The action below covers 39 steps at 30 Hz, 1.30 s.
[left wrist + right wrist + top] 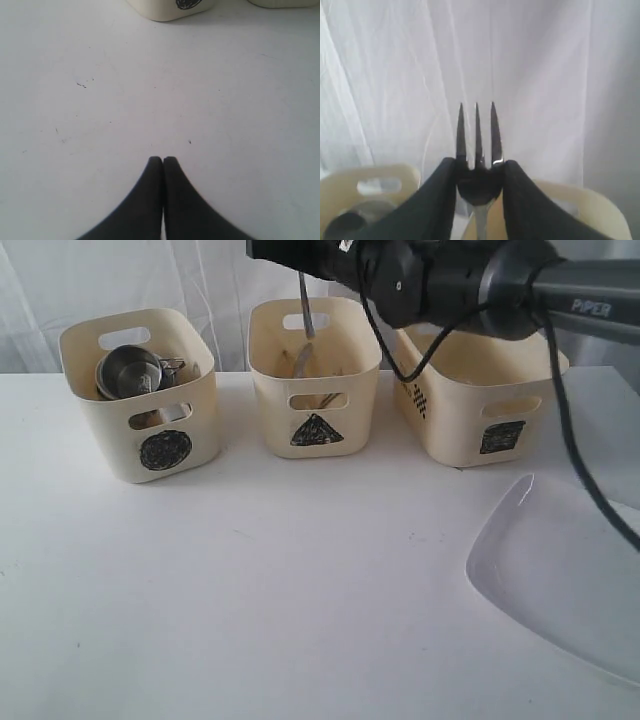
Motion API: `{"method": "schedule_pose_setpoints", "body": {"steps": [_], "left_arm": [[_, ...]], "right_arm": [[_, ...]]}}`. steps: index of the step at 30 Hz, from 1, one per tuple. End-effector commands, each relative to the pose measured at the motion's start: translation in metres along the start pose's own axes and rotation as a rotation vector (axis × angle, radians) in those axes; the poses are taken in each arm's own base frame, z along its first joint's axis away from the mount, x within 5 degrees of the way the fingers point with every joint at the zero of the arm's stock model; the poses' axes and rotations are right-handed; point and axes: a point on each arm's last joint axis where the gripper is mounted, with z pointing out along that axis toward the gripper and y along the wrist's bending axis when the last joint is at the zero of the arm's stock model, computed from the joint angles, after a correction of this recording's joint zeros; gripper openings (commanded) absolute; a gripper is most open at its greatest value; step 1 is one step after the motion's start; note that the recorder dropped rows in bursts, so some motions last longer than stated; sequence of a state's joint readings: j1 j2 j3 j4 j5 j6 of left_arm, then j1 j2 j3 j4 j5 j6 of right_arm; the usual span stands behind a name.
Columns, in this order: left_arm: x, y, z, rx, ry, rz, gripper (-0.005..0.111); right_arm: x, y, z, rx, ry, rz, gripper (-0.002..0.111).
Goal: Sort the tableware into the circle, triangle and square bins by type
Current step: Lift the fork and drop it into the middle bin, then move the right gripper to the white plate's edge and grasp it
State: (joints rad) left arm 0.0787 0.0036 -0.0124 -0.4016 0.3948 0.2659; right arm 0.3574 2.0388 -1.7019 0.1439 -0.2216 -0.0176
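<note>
gripping fork (476, 135) in right tool (479, 164) | over triangle bin (345, 430) | left tool (163, 160) clenched

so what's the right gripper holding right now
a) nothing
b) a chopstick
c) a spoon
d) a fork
d: in the right wrist view the right gripper is clamped on a steel fork at its neck, with three tines sticking out past the fingers.
</note>
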Motion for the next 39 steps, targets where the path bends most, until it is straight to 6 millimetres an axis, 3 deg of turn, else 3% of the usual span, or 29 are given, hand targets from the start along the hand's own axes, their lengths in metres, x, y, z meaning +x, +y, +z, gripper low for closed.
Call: {"method": "schedule_pose_setpoints", "body": {"steps": [1, 4, 5, 7, 13, 15, 16, 20, 22, 27, 33, 39], "left_arm": [[0.005, -0.001, 0.001, 0.012, 0.027, -0.007, 0.0], [0.005, -0.001, 0.001, 0.012, 0.027, -0.007, 0.0], [0.005, -0.001, 0.001, 0.012, 0.027, -0.007, 0.0], [0.005, -0.001, 0.001, 0.012, 0.027, -0.007, 0.0], [0.005, -0.001, 0.001, 0.012, 0.027, -0.007, 0.0], [0.005, -0.001, 0.001, 0.012, 0.027, -0.007, 0.0], [0.005, -0.001, 0.001, 0.012, 0.027, -0.007, 0.0], [0.005, -0.001, 0.001, 0.012, 0.027, -0.007, 0.0], [0.005, -0.001, 0.001, 0.012, 0.027, -0.007, 0.0], [0.005, -0.001, 0.001, 0.012, 0.027, -0.007, 0.0], [0.005, -0.001, 0.001, 0.012, 0.027, -0.007, 0.0], [0.005, -0.001, 0.001, 0.012, 0.027, -0.007, 0.0]], "right_arm": [[0.03, -0.014, 0.02, 0.032, -0.217, -0.002, 0.001], [0.077, -0.027, 0.034, 0.061, -0.125, -0.043, 0.027], [0.086, -0.032, 0.036, 0.069, -0.107, -0.044, 0.039], [0.089, -0.035, 0.037, 0.074, -0.092, -0.042, 0.044], [0.048, -0.03, 0.023, 0.076, -0.024, 0.018, 0.044], [0.031, -0.029, 0.012, 0.068, 0.087, 0.029, 0.041], [0.027, -0.032, 0.006, 0.067, 0.171, 0.036, 0.037], [0.016, -0.042, -0.024, 0.069, 0.459, 0.055, 0.0], [0.016, -0.049, -0.038, 0.085, 0.53, 0.076, 0.0], [0.038, -0.077, -0.106, 0.188, 0.695, 0.166, 0.0], [0.041, -0.114, -0.217, 0.374, 0.662, 0.284, 0.0], [0.05, -0.143, -0.329, 0.671, 0.613, 0.561, 0.0]]}}
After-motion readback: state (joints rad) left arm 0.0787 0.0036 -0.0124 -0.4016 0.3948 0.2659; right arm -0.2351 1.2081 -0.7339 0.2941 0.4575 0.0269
